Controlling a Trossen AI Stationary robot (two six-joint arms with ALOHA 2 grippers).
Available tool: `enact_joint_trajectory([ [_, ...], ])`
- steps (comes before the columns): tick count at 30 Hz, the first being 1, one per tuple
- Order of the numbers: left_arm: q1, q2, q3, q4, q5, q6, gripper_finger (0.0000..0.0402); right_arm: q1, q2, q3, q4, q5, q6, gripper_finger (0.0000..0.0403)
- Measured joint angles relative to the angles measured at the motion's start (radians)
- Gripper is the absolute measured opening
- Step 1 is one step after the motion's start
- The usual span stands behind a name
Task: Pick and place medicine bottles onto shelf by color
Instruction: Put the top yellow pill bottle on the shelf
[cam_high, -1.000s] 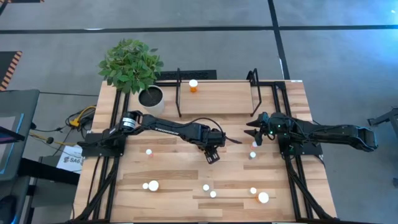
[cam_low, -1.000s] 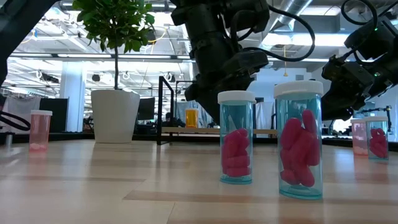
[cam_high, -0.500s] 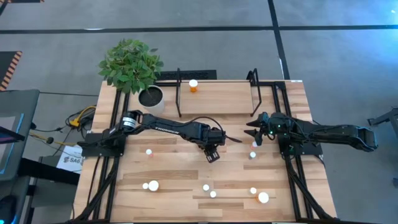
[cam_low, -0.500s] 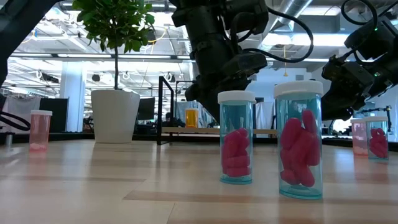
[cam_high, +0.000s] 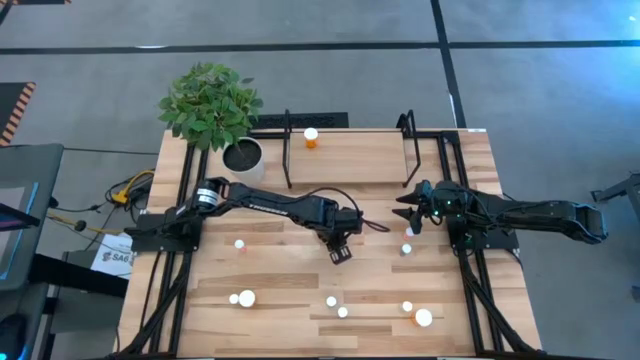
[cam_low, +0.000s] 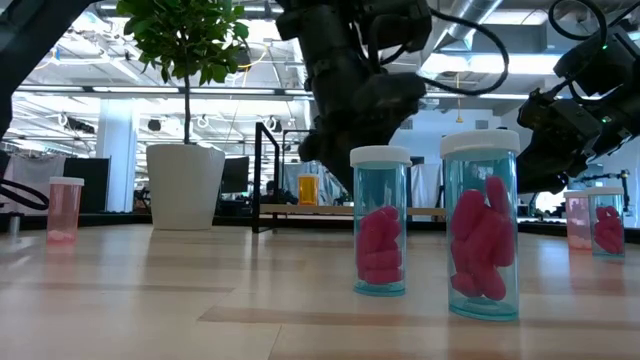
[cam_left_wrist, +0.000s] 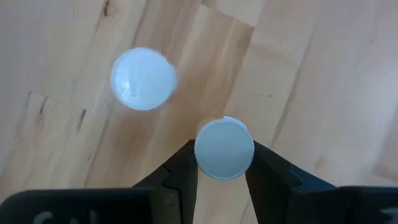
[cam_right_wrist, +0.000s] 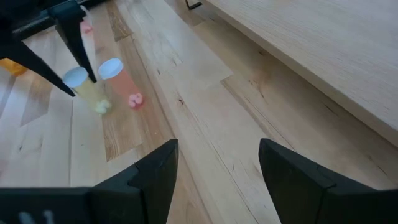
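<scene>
My left gripper (cam_left_wrist: 224, 163) is out over the table's middle (cam_high: 341, 238), pointing down and shut on a pale yellowish bottle with a white cap (cam_left_wrist: 224, 149). A pinkish bottle (cam_right_wrist: 118, 78) stands right beside it on its base. The right wrist view shows both bottles with the left fingers (cam_right_wrist: 79, 50) around the pale one (cam_right_wrist: 87, 90). My right gripper (cam_right_wrist: 217, 149) waits open at the table's right (cam_high: 408, 215), touching nothing. An orange bottle (cam_high: 311, 137) stands on the shelf (cam_high: 350, 160) at the far edge. My left gripper pinches the pale bottle at its top, on two opposite sides of the white cap (cam_left_wrist: 198, 155), between its two fingers. The fingers come from above, slanting down. The bottle stands upright with its base on the table.
Several more capped bottles stand along the near part of the table (cam_high: 343, 312), one at the left (cam_high: 240, 244) and two by the right gripper (cam_high: 405, 249). A potted plant (cam_high: 212, 105) stands at the far left. The shelf's black uprights (cam_high: 408, 150) flank its board.
</scene>
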Motion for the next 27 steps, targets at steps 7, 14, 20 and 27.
enact_joint_trajectory([
  [7, -0.006, -0.002, 0.104, -0.095, -0.012, 0.049, 0.0099, 0.000, 0.000, 0.000, 0.000, 0.000, 0.000, 0.0249],
  [14, -0.013, -0.004, 0.240, -0.208, -0.020, 0.097, 0.0098, 0.000, 0.000, 0.000, -0.001, 0.000, 0.000, 0.0249],
  [20, -0.012, -0.006, 0.343, -0.273, -0.048, 0.143, 0.0098, 0.000, 0.000, 0.000, -0.001, 0.000, 0.000, 0.0249],
  [27, -0.002, -0.007, 0.398, -0.308, -0.107, 0.181, 0.0098, 0.000, 0.000, 0.000, -0.001, 0.000, 0.000, 0.0249],
])
